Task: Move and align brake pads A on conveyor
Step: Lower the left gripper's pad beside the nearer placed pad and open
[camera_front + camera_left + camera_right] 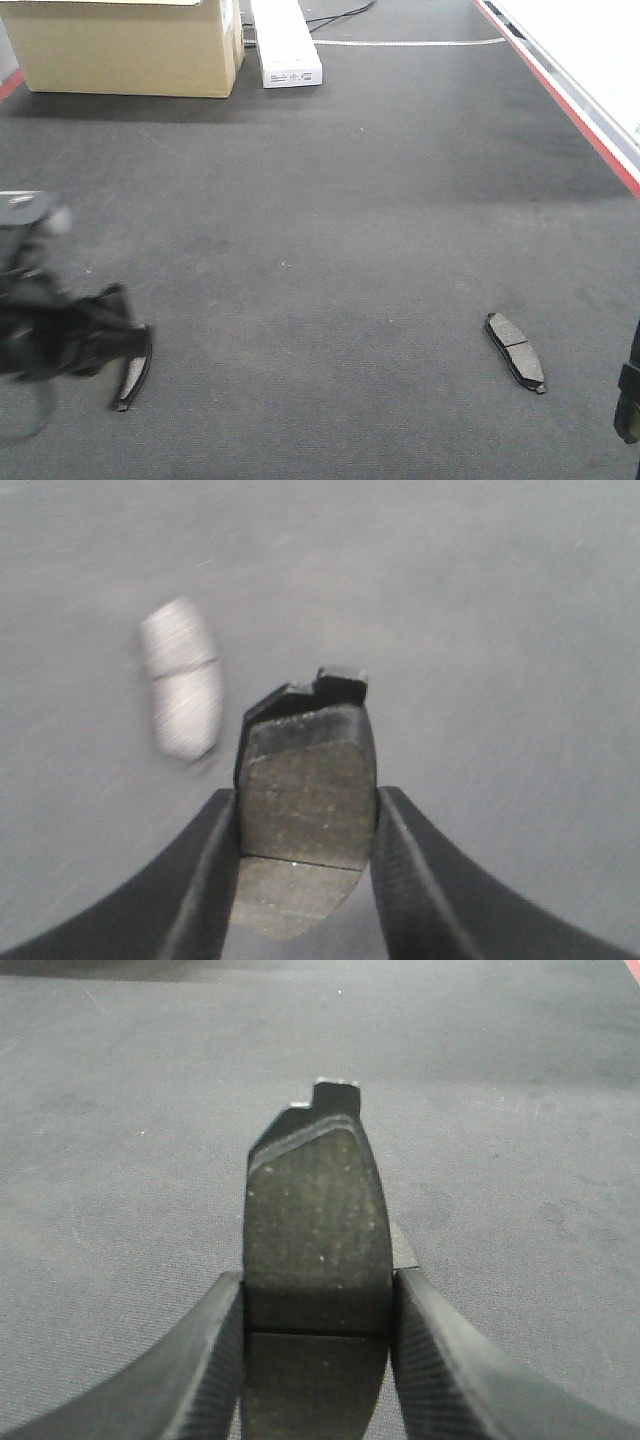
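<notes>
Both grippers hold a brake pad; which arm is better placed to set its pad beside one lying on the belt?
Probably left. One loose pad lies close to the right arm at the frame's edge; the left gripper, clamping its own pad, is just beside another.

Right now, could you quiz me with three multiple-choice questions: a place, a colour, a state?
1. Where is the cardboard box in the front view? A far left; B near right; C centre.
2. The side rail of the conveyor is: A blue; B red; C yellow.
3. The left gripper is: A open, empty; B shut on a brake pad; C gripping the box.
1 A, it sits at the top-left corner. 2 B, a red strip edges it. 3 B, both fingers press the pad's sides.
</notes>
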Robot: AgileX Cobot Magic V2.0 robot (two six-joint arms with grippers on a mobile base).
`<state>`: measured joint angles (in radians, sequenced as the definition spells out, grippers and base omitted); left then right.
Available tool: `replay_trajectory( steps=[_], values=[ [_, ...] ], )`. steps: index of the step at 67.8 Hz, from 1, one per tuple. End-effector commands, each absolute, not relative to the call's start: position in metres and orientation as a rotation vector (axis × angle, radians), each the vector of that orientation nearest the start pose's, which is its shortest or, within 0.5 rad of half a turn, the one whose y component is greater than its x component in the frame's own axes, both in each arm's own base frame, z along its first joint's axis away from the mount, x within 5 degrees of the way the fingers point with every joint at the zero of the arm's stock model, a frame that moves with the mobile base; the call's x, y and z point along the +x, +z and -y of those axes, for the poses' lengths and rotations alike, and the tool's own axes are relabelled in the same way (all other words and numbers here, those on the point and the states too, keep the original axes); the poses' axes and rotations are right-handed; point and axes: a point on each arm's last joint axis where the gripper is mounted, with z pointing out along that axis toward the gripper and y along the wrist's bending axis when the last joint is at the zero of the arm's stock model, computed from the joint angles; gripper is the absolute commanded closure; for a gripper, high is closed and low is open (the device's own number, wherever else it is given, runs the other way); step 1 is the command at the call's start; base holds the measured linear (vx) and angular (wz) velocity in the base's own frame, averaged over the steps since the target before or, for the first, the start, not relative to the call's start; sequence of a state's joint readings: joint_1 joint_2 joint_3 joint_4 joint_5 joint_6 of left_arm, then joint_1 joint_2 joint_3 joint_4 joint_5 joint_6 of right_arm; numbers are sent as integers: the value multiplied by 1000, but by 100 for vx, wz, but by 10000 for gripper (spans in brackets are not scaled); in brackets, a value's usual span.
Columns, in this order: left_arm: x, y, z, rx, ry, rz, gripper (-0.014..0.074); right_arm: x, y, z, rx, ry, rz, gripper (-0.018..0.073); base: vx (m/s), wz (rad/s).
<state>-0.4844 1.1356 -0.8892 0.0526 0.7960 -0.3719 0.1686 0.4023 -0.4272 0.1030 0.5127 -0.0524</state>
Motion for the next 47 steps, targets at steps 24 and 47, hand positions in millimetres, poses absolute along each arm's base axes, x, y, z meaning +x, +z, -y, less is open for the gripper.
replay_trajectory(
  steps=[24,47],
  values=[
    [289,252,158,117,-343,-2705,526,87,302,-18,-149,173,-1848,566,0,0],
    [324,205,184,-25,-417,-2836,426,87,302,-18,-149,173,-1848,566,0,0]
  ],
)
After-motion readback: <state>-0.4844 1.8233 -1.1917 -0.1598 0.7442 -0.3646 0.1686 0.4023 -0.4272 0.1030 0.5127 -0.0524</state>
